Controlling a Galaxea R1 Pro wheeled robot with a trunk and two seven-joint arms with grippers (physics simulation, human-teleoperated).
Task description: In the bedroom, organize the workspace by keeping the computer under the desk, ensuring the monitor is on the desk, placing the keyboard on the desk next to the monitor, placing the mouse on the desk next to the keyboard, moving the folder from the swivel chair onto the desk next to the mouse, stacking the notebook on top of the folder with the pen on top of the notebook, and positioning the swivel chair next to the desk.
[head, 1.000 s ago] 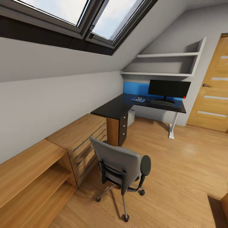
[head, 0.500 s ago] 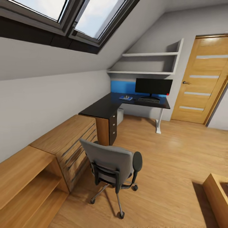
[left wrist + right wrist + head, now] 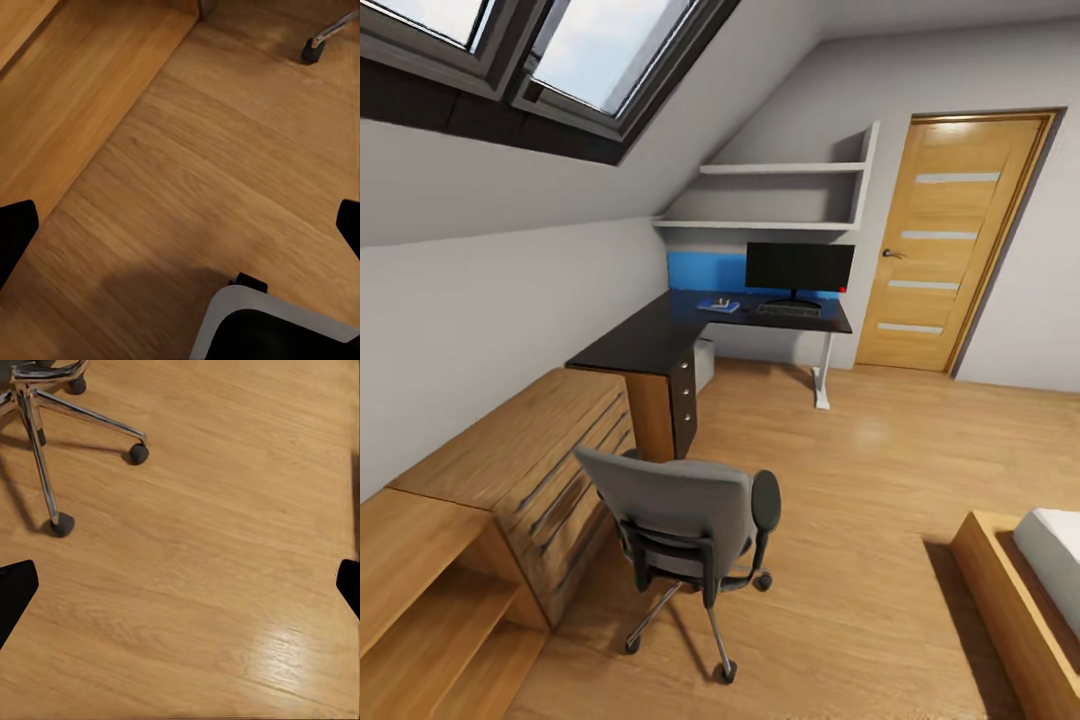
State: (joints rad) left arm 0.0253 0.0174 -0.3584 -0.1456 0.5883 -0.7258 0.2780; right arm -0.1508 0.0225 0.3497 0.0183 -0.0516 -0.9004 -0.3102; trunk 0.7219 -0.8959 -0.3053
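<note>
Two grippers hang over bare floor, jaws spread wide and holding nothing: the left gripper near the cabinet, the right gripper just off the chair's chrome base. The chair stands on the floor well apart from the desk, beside the cabinet. At the desk's far edge sit the monitor and keyboard; the folder lies toward the inner corner with small items on it, too small to tell apart. The computer shows under the desk. Risks, as judged: a push on the chair could roll it wide on its casters, swivel it, or strike the cabinet or drawer unit.
</note>
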